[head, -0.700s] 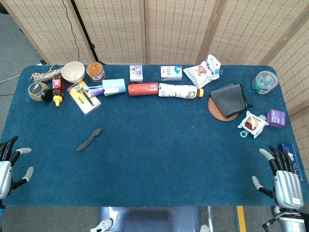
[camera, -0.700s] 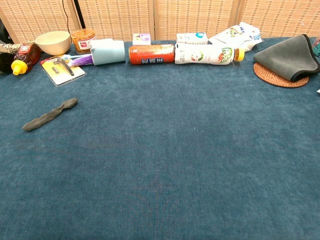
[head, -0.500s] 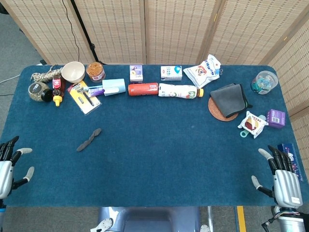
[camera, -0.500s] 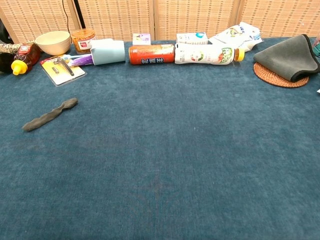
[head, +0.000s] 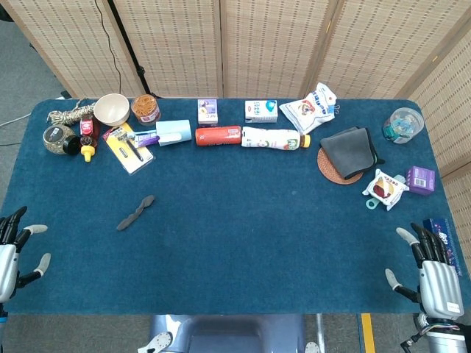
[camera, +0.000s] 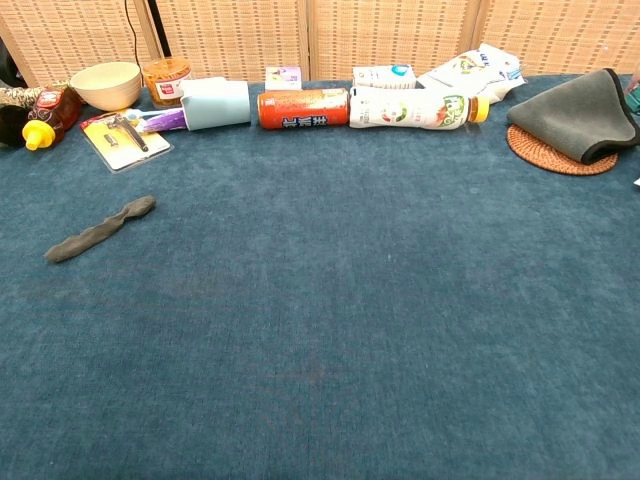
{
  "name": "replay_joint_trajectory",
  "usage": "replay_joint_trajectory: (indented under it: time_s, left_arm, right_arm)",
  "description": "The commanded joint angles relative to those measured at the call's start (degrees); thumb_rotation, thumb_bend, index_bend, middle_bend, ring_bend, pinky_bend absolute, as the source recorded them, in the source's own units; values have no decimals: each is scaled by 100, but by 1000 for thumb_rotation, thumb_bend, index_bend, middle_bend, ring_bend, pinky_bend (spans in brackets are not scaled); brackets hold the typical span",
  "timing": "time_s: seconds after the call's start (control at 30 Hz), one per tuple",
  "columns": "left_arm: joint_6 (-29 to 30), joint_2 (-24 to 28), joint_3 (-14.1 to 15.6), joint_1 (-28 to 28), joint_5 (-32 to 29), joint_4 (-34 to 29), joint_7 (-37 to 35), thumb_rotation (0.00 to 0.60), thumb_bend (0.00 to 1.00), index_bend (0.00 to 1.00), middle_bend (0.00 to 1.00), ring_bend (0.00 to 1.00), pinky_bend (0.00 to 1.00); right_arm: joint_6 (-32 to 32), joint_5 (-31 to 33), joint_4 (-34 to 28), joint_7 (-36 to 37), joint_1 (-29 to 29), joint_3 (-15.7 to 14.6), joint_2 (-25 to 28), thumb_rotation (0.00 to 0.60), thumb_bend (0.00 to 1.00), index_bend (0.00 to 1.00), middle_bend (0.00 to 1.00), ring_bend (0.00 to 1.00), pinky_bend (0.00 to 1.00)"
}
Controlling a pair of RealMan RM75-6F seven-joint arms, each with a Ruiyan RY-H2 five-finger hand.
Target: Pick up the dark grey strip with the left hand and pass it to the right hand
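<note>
The dark grey strip (head: 135, 212) is a wavy, narrow piece lying flat on the blue table cloth, left of centre; the chest view shows the strip (camera: 99, 229) at its left side. My left hand (head: 13, 250) hangs at the table's near left corner, fingers spread, holding nothing, well to the left of the strip. At the near right corner my right hand (head: 430, 273) also has its fingers apart and is empty. Neither hand appears in the chest view.
Along the far edge stand a bowl (head: 111, 109), a jar (head: 146, 109), a blue cup (head: 174, 132), a red can (head: 218, 136) and a white bottle (head: 272, 138). A grey cloth (head: 349, 151) lies on a round coaster at the right, with small packets (head: 385, 188) near it.
The right hand has not moved. The strip and the left hand have barely moved.
</note>
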Motion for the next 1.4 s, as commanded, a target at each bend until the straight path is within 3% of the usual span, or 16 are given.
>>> replay_joint_trajectory:
  time_s: [0.03, 0.4, 0.7, 1.03, 1.4]
  left_arm:
    - [11, 21, -36, -16, -16, -15, 13, 600, 313, 329, 59, 78, 48]
    - [-373, 99, -235, -285, -470, -136, 287, 600, 313, 448, 68, 93, 48]
    - [-800, -47, -373, -630, -861, -97, 768, 600, 322, 477, 86, 103, 48]
    - [-1502, -526, -656, -1273, -1806, 208, 1449, 600, 319, 482, 88, 106, 48]
    - [-2027, -1184, -736, -1912, -2412, 853, 2003, 600, 319, 482, 89, 106, 48]
  right_arm:
    - [30, -10, 12, 26, -19, -3, 2, 600, 307, 173, 78, 0, 0]
    - [146, -56, 53, 123, -105, -27, 10, 600, 307, 174, 79, 0, 0]
    - [106, 3, 65, 135, -108, -17, 18, 600, 308, 174, 79, 0, 0]
    - [-2, 166, 98, 147, -103, 8, 32, 600, 307, 174, 79, 0, 0]
    - [-100, 279, 129, 167, -66, 57, 27, 600, 307, 178, 79, 0, 0]
